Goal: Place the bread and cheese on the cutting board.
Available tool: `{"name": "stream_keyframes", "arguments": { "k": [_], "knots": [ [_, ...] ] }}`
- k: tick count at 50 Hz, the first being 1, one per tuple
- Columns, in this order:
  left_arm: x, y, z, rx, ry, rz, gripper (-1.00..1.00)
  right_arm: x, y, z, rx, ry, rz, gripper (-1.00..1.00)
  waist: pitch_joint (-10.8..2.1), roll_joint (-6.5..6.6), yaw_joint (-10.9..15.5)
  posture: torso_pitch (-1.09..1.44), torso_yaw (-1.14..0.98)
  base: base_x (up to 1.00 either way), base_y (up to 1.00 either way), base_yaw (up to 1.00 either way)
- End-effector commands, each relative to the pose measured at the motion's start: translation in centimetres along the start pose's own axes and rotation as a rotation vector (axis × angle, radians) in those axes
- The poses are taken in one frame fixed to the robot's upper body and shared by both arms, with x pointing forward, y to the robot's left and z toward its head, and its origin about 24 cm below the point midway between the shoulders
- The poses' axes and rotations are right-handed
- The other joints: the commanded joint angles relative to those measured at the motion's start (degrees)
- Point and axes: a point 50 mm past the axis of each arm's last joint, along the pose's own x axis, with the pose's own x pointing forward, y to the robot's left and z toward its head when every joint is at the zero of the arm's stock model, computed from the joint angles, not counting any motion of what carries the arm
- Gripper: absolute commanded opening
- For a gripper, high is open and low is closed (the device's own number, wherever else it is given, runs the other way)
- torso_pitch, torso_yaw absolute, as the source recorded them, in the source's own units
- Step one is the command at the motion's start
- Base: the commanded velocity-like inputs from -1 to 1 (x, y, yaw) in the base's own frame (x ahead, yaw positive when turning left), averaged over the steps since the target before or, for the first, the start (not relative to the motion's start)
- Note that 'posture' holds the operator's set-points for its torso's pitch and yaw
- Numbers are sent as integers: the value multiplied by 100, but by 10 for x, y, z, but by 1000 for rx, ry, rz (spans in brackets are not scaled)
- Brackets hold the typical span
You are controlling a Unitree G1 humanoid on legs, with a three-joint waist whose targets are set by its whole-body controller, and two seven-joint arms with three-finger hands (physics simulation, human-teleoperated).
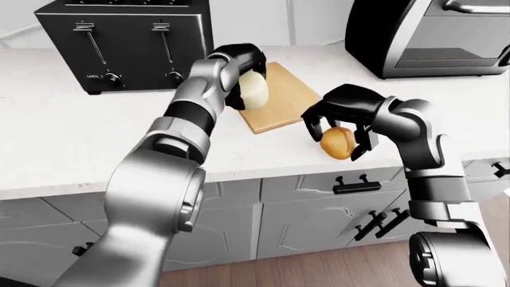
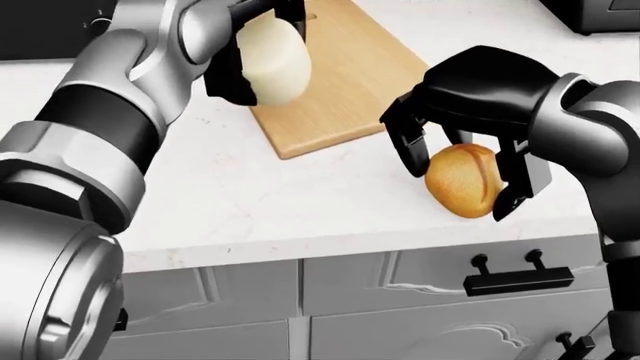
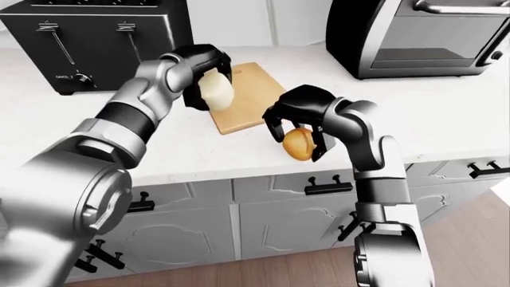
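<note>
At the far left of the left-eye view, a black toaster [image 1: 124, 45] stands on the white table [image 1: 72, 137], with two levers and two knobs facing the camera. Just right of it, the left hand [image 2: 262, 52] is clenched round the cheese [image 2: 272, 58], a pale rounded piece, its dark fingers [image 2: 228, 79] wrapping the cheese on either side. Hand and cheese sit over the left edge of the cutting board [image 2: 350, 82]; whether the cheese touches the wood cannot be told. This wooden board lies flat on the table, set at an angle, with most of its surface bare.

Right of the board, the right hand [image 2: 468, 154] grasps the bread [image 2: 464, 180], a golden-brown roll, with black fingers [image 2: 408, 146] curled down both sides of it. The bread is off the board, near its lower right corner, over the white table close to the table's near edge. At the top right, a dark oven [image 1: 434, 36] with a bar handle stands on the table. Below the tabletop run grey cabinet drawers with black handles [image 1: 356, 184].
</note>
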Motion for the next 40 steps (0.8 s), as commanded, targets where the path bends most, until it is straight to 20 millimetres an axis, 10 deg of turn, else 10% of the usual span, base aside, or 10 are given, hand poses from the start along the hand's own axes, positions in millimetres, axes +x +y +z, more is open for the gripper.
{"name": "stream_keyframes", "arguments": {
  "k": [1,28,40],
  "knots": [
    [-6,37,12,15,-44,139,-100,-7,-22,1,-37,-1,-90,-100,-227,-19,3,0,0,0,0,0],
    [-3,24,13,32,-47,100,-98,-9,-21,1,-35,2,-93,-100,-242,-26,2,0,0,0,0,0],
    [-3,22,14,34,-49,100,-15,-9,-22,1,-36,2,-93,-100,-243,-29,5,0,0,0,0,0]
  ]
}}
